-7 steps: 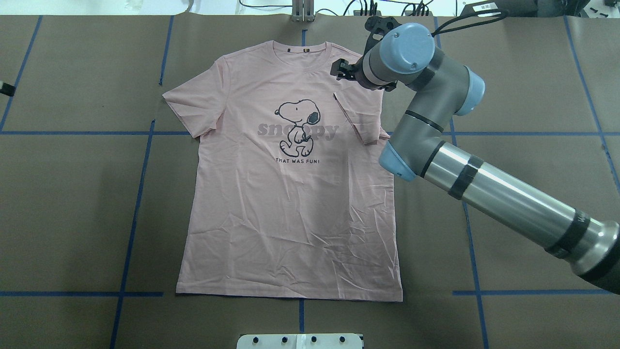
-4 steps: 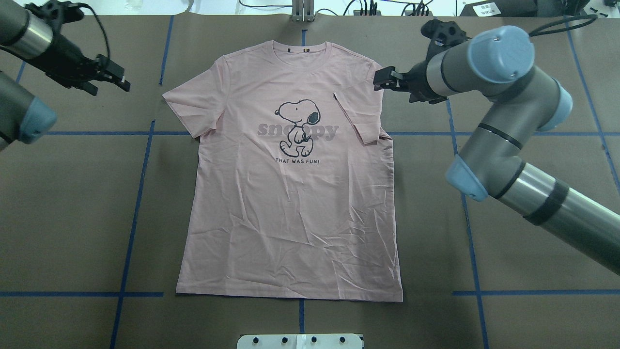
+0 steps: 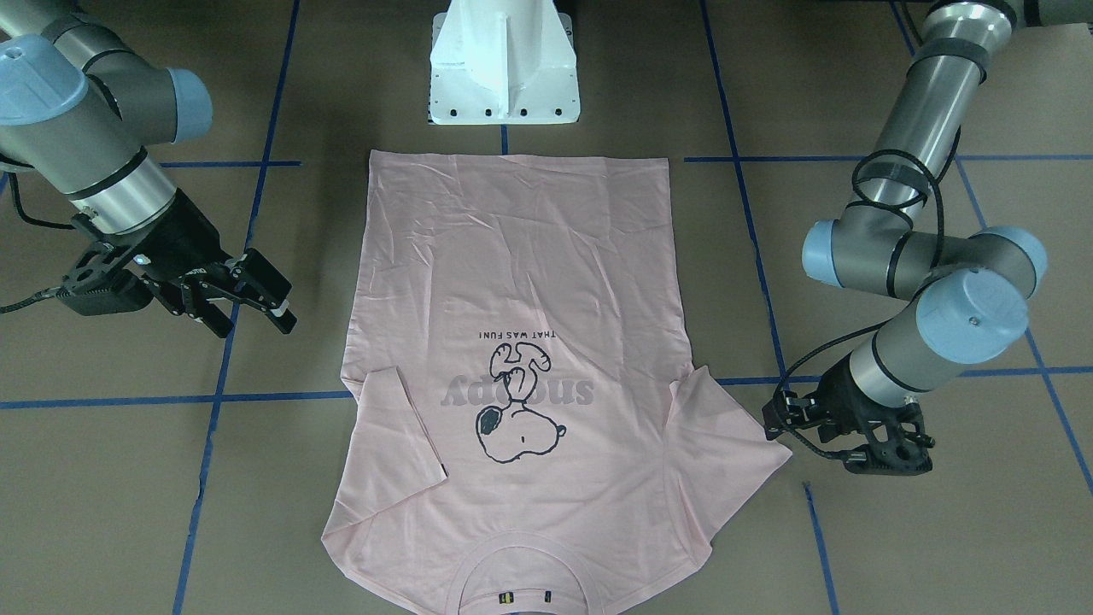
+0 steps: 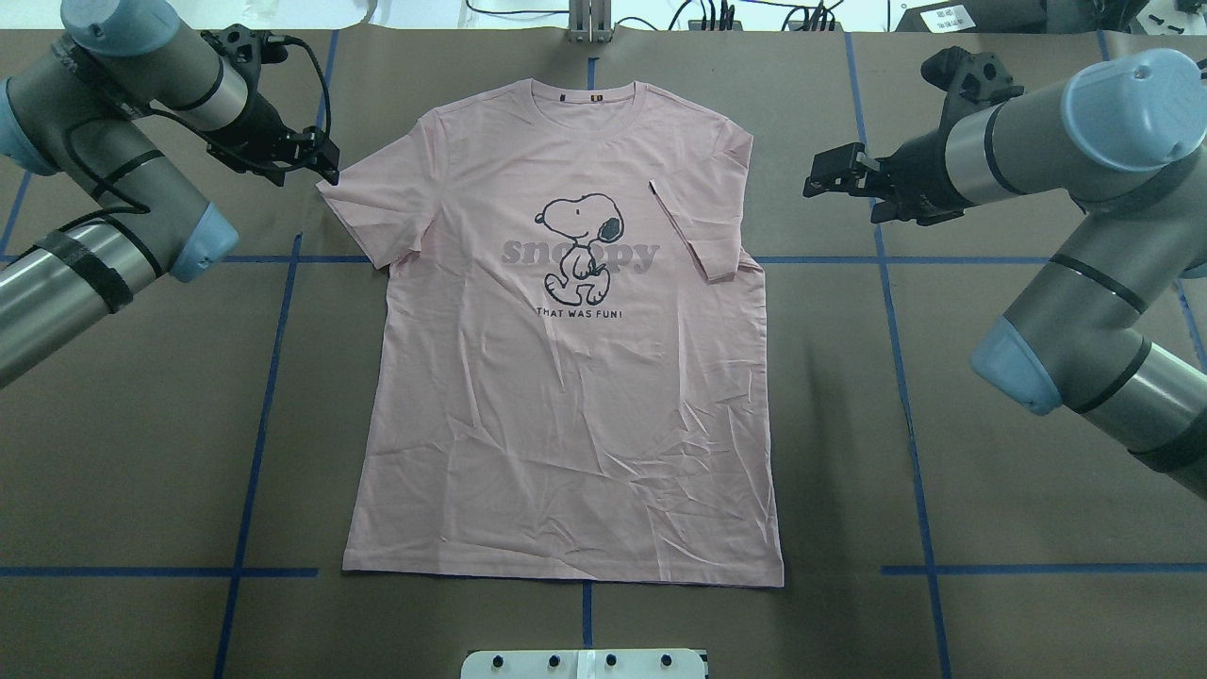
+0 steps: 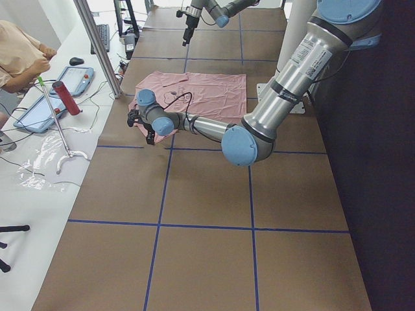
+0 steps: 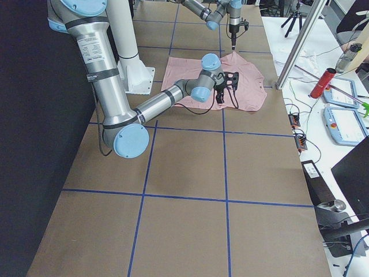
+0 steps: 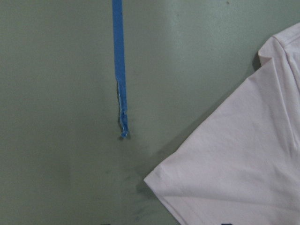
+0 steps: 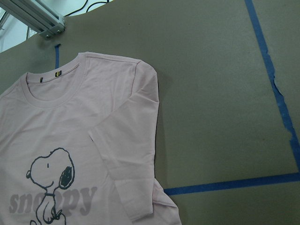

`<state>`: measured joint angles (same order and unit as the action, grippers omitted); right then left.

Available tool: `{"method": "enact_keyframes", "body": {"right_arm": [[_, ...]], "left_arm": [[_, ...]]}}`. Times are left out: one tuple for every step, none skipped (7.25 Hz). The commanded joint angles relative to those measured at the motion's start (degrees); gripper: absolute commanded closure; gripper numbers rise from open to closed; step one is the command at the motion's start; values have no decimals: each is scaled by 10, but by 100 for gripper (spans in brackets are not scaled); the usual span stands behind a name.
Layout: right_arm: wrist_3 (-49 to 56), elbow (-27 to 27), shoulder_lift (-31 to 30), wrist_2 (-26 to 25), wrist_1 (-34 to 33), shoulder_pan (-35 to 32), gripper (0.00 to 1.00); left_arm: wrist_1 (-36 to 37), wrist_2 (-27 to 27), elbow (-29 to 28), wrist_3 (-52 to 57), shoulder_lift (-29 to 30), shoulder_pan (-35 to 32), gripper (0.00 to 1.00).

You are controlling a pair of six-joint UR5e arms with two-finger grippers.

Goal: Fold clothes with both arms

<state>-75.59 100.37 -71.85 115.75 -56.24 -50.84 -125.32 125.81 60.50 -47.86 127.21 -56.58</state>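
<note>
Fingers stand parted on the right gripper (image 4: 818,175), holding nothing. Those of the left gripper (image 4: 328,160) look spread too and grip no cloth, though they show small.

Clock directions are read from the overhead view, with the robot at six. The table (image 4: 141,424) is bare brown board crossed by blue tape lines (image 4: 255,424). That leaves open room at three and nine o'clock for both arms to swing.

The T-shirt (image 4: 566,424) lies flat at the centre, print up, with its collar (image 4: 585,94) at twelve and its hem at six. The hem edge runs straight, and the side seams are free of both arms.

The right arm (image 4: 1056,160) hangs well apart from the cloth at about two o'clock. I judge this a stand-off that leaves the finished fold alone. The left arm (image 4: 123,85) reaches in from ten o'clock.

The sleeve on the robot's right (image 4: 693,231) is folded inward across the chest, its cuff near the print — that side looks done. The sleeve on the robot's left (image 4: 372,203) is spread outward toward nine o'clock, not yet folded.

The left gripper sits just beside that sleeve's outer corner. Whether it touches, I cannot tell. The left wrist view shows the corner lying flat on the board, so it looks placed to take the corner and fold it toward three o'clock. That edge lies thin against the board and could slip a shallow pinch.
</note>
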Motion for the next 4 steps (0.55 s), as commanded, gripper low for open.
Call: {"method": "enact_keyframes", "body": {"right_arm": [[0,0,-2,1,0,0,0],[0,0,-2,1,0,0,0],[0,3,-2,1,0,0,0],[0,4,-2,1,0,0,0]], "left_arm": [[-20,-17,-33,0,12,9,26],[-22,-51,-39,0,15,13,30],[-21,-52,-39,0,15,13,39],[-21,-52,-40,0,19,13,48]]}}
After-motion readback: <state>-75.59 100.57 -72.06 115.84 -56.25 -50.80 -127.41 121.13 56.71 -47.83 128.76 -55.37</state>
